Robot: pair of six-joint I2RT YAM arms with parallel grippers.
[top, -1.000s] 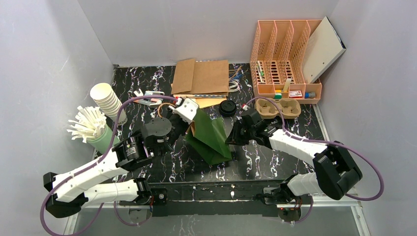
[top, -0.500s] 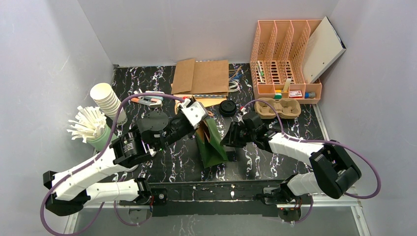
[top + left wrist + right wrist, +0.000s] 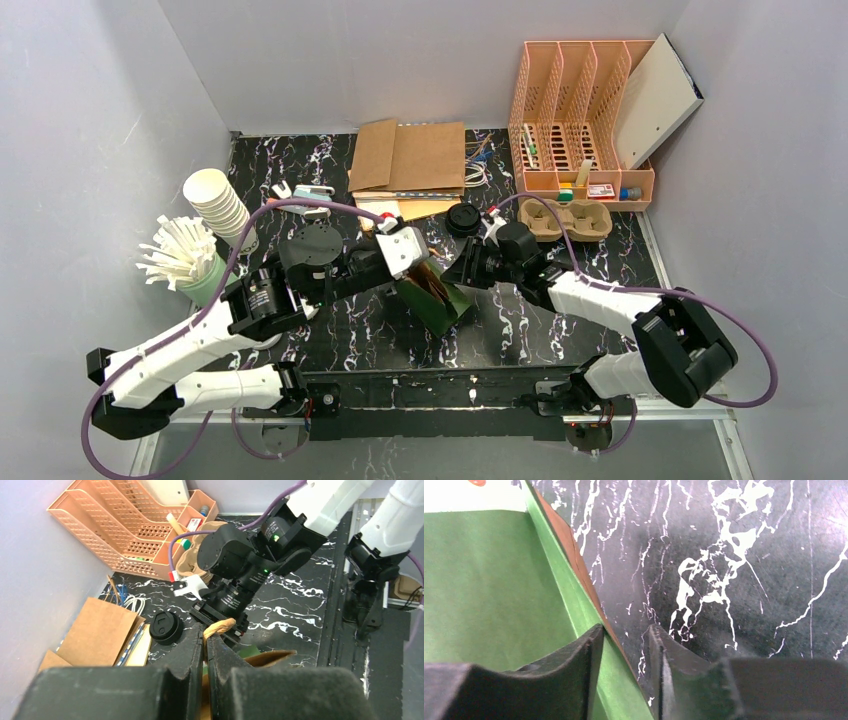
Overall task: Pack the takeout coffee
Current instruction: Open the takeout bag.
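A green paper bag (image 3: 440, 298) with a brown inside lies tipped on the black marble table (image 3: 560, 330), its mouth part open. My left gripper (image 3: 418, 262) is shut on the bag's tan twisted handle (image 3: 218, 626), which pokes out past the fingertips in the left wrist view. My right gripper (image 3: 457, 275) stands open at the bag's right side. In the right wrist view its jaws (image 3: 624, 645) straddle the bag's green edge (image 3: 574, 605) without closing on it. The takeout coffee itself is out of view.
A black cup lid (image 3: 463, 220) and a cardboard cup carrier (image 3: 570, 220) sit behind the bag. A stack of white cups (image 3: 218, 205) and a green holder of straws (image 3: 185, 255) stand at left. Flat brown bags (image 3: 410, 160) and an orange file rack (image 3: 580, 110) line the back.
My left gripper has swung right and down with the handle, pulling the bag into a tighter, part-open shape. My right gripper has opened and shifted up to the bag's edge.
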